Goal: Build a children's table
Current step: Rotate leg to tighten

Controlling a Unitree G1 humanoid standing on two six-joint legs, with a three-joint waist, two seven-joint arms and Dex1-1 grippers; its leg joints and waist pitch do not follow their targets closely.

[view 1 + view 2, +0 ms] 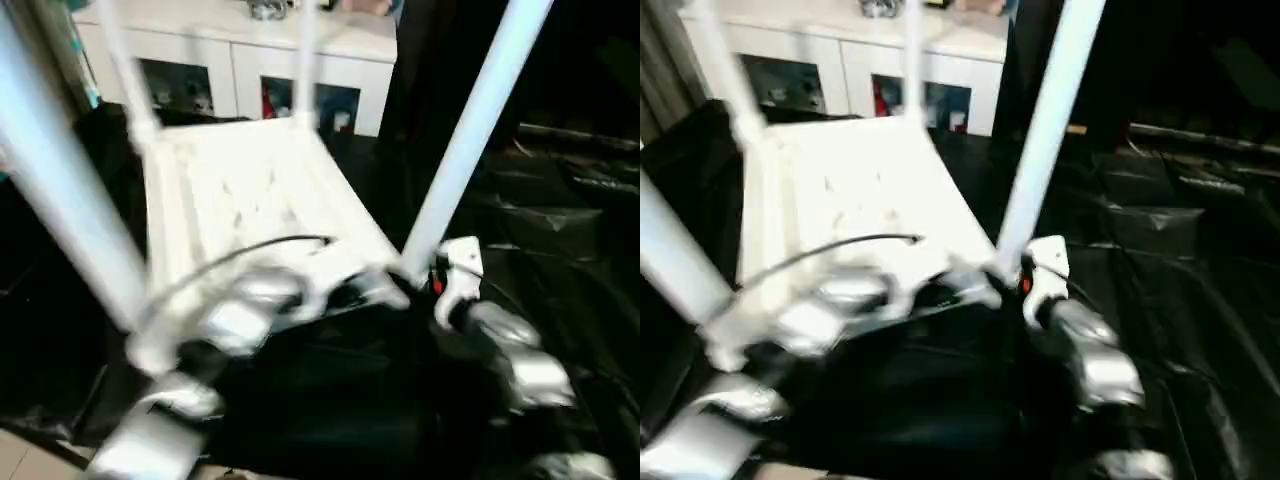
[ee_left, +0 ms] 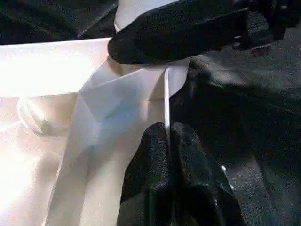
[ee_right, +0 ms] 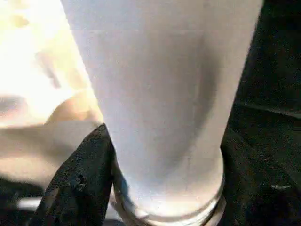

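Left gripper (image 2: 168, 155) pinches the table top's (image 1: 240, 190) near rim, fingers pressed on the thin edge. Right gripper (image 3: 155, 188) straddles the near-right leg (image 1: 470, 130) at its socket, fingers spread around it. Leg axis rises up-away; right arm nearest. Table inverted on black drape (image 1: 560, 230).

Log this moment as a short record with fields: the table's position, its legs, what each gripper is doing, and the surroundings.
table: children's table lies upside down on black sheeting, ribbed underside up
legs: four white legs stand up from its corners
left gripper: left gripper shut, pinching the thin rim of the tabletop at a near corner
right gripper: right gripper at the base of the near right leg, a black finger on each side of it
background: white cabinet with glass doors behind
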